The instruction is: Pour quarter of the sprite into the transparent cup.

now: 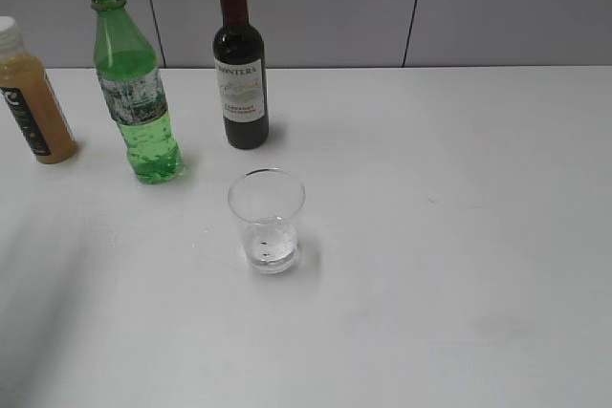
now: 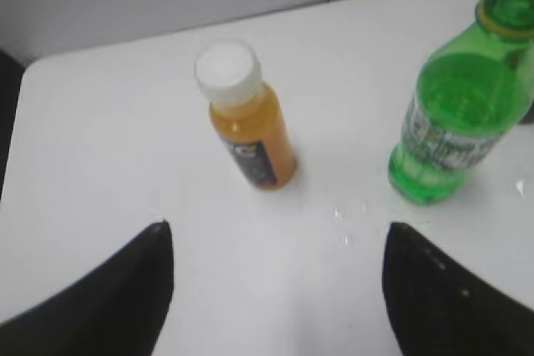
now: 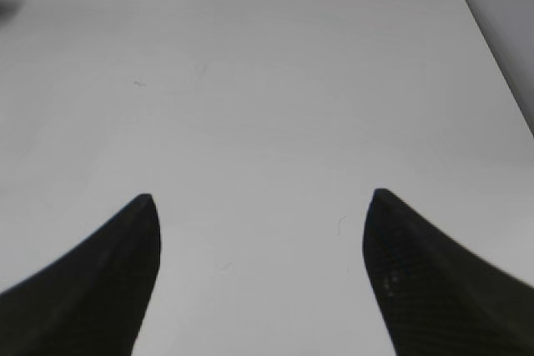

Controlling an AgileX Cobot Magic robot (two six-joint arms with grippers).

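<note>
At table left, the sprite (image 1: 137, 93) stands upright, capless, partly full; the transparent cup (image 1: 267, 220) sits at its 4 o'clock, apart. Left gripper (image 2: 275, 289) and right gripper (image 3: 259, 273) both gape wide, holding nothing. Judgement: thin plastic, light, crushable, likely slick; grasp mid-body at label.

Three bottles stand upper left: one green sprite (image 1: 136, 102), one wine bottle (image 1: 240, 69), one juice bottle (image 1: 29, 97). One transparent cup (image 1: 267, 221) sits center.
</note>
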